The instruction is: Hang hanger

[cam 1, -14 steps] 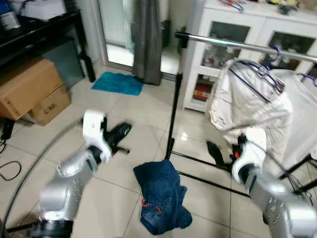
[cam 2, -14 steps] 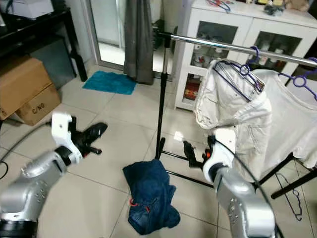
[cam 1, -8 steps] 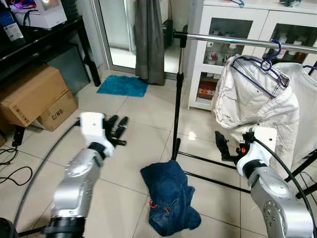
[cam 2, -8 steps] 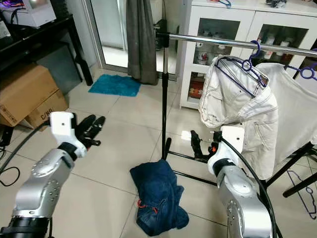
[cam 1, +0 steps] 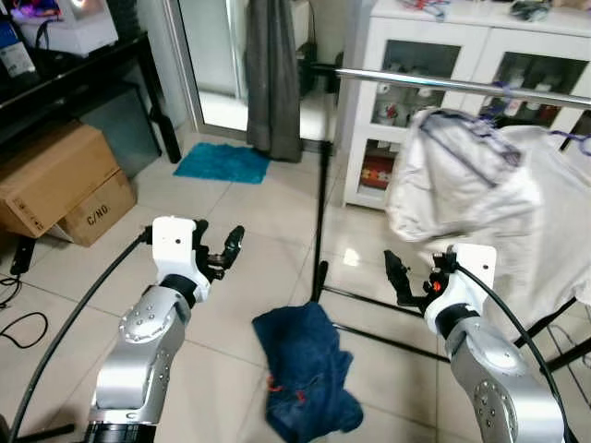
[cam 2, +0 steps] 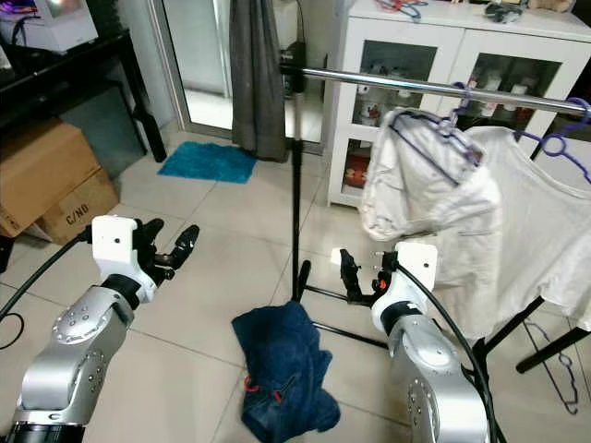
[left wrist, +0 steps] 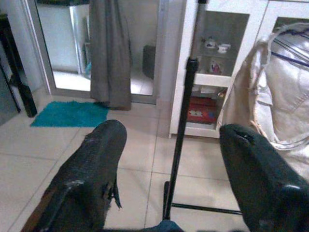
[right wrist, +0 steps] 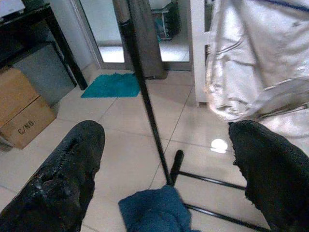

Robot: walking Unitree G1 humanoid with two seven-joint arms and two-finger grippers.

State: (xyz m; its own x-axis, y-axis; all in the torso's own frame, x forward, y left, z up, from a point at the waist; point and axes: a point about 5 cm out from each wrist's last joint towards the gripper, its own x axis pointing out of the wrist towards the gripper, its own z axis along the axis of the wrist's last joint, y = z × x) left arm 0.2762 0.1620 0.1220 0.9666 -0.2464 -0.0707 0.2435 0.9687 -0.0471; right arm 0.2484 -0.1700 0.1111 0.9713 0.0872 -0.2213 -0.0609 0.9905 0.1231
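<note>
On the tiled floor (cam 1: 259, 231) near the robot, a crumpled blue garment (cam 1: 307, 369) is lying just beside the foot of a black garment rack (cam 2: 295, 185). Rack's chrome rail (cam 2: 416, 88) is running across the far right; a purple hanger (cam 2: 434, 129) carrying a white jacket (cam 2: 429, 194) is hanging on it, next to a second purple hanger (cam 2: 559, 138) with a white shirt (cam 2: 545, 231) further right. Another hanger (cam 2: 549, 365) is lying on the floor at the right, under the rack's legs.

Left gripper (cam 1: 222, 251) is hovering above the floor left of the rack post, jaws released, spread wide in the left wrist view, holding nothing. Right gripper (cam 2: 355, 277) is hovering near the rack base, just left of the jacket's hem, jaws also released and empty; right wrist view is showing the post and blue garment between the fingers (right wrist: 63, 188).

Far behind, a white glass-door cabinet (cam 1: 462, 74) is standing, with a grey curtain (cam 1: 272, 74) and a teal mat (cam 1: 222, 161) to its left. Cardboard boxes (cam 1: 55, 180) are sitting at far left under a black table (cam 1: 83, 74). Both eye views are slightly blurred on the right.
</note>
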